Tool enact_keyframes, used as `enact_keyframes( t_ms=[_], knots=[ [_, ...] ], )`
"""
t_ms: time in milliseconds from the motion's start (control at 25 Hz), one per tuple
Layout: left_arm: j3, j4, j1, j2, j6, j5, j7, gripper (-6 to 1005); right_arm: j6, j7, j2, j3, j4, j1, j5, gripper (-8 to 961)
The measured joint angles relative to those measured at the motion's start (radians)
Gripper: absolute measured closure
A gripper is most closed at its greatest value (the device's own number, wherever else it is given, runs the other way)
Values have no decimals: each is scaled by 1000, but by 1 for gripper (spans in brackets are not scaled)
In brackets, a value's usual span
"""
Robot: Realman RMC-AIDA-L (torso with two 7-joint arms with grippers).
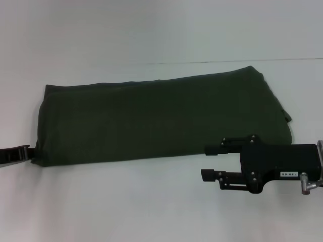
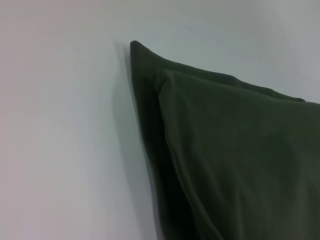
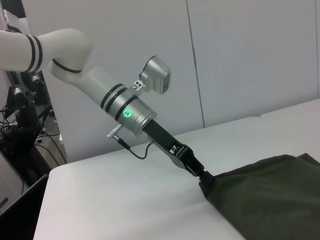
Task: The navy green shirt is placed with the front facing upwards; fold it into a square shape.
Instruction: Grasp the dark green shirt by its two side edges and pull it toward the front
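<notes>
The navy green shirt [image 1: 161, 121] lies on the white table as a long folded rectangle, plain green side up; no letters or label show. My left gripper [image 1: 29, 151] is at the shirt's left near corner; in the right wrist view it [image 3: 200, 173] is closed on that corner of the shirt [image 3: 270, 195]. The left wrist view shows a layered corner of the shirt [image 2: 240, 160]. My right gripper [image 1: 209, 161] is open and empty, just in front of the shirt's near edge toward the right end, fingers pointing left.
The white table [image 1: 151, 30] stretches around the shirt, with a seam line at the back right [image 1: 252, 61]. In the right wrist view a grey wall [image 3: 240, 60] stands behind the table and dark equipment with cables [image 3: 20, 115] stands beyond its end.
</notes>
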Motion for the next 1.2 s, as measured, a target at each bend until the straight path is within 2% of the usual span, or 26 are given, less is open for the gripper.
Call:
enact_keyframes(
  t_ms=[120, 360, 520, 720, 800, 880, 1200],
  knots=[
    [-2, 0, -2, 1, 2, -4, 11, 969, 4, 2, -1, 20, -1, -3, 2, 330],
    [-3, 0, -15, 6, 16, -22, 20, 984, 59, 88, -11, 197, -1, -27, -2, 331],
    [-2, 0, -17, 6, 16, -45, 21, 986, 126, 174, -28, 269, -1, -58, -4, 331],
    [-3, 0, -22, 8, 20, -54, 23, 989, 237, 304, -65, 284, -3, -91, -50, 331],
    [-1, 0, -24, 8, 20, -55, 25, 990, 279, 333, -70, 286, -3, -96, -82, 332],
    [0, 0, -26, 8, 19, -55, 27, 991, 319, 346, -67, 287, -3, -96, -100, 332],
    [-1, 0, -29, 8, 20, -55, 37, 989, 461, 415, -31, 279, 1, -59, -205, 330]
  ],
)
